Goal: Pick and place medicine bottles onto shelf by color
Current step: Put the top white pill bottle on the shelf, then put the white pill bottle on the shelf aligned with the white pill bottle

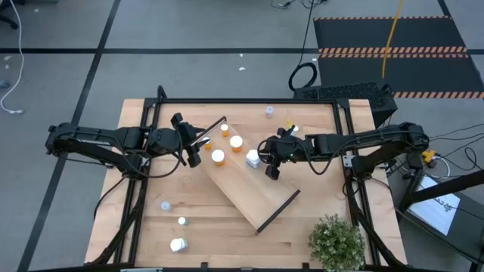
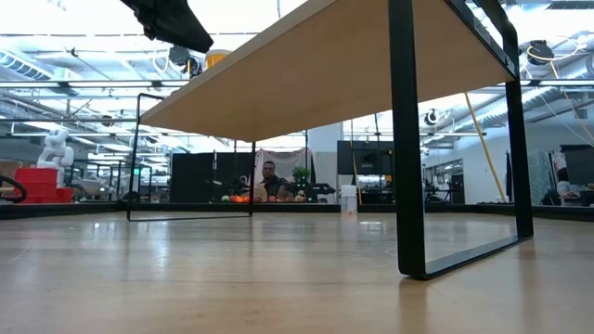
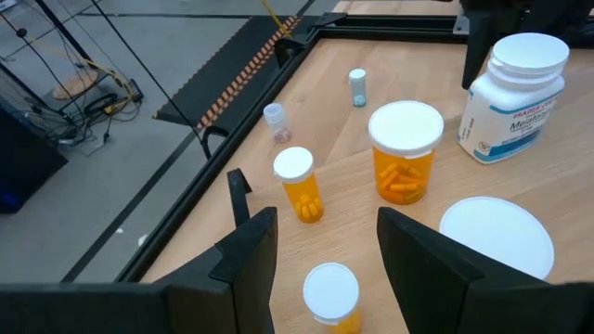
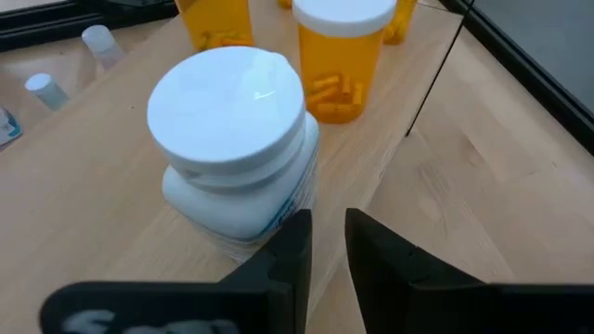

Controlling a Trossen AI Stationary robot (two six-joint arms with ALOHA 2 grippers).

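Reaching in from opposite sides of the table point(image 1: 151, 227), both dark arms meet over the shelf point(image 1: 261, 198), which lies slantwise across the table's middle. The left gripper point(image 1: 195, 148) hangs over the shelf's far-left end, its jaws standing apart with nothing between them. The right gripper point(image 1: 271, 164) hovers above the shelf's middle, just beside a white bottle point(image 1: 252, 159); in the right wrist view its fingers point(image 4: 290, 243) are nearly together and empty, the white bottle point(image 4: 237, 139) close in front of them.

Four orange bottles point(image 1: 236, 143) with white caps stand on the shelf near the left gripper. Two small clear bottles point(image 1: 269, 112) stand toward the table's far edge, three more pale bottles point(image 1: 178, 244) near its front-left corner. A green plant point(image 1: 336, 240) sits at the front-right corner.

From table height the shelf's underside point(image 2: 306, 74) fills the picture and hides nearly everything on it. A person point(image 2: 269, 178) sits far behind.
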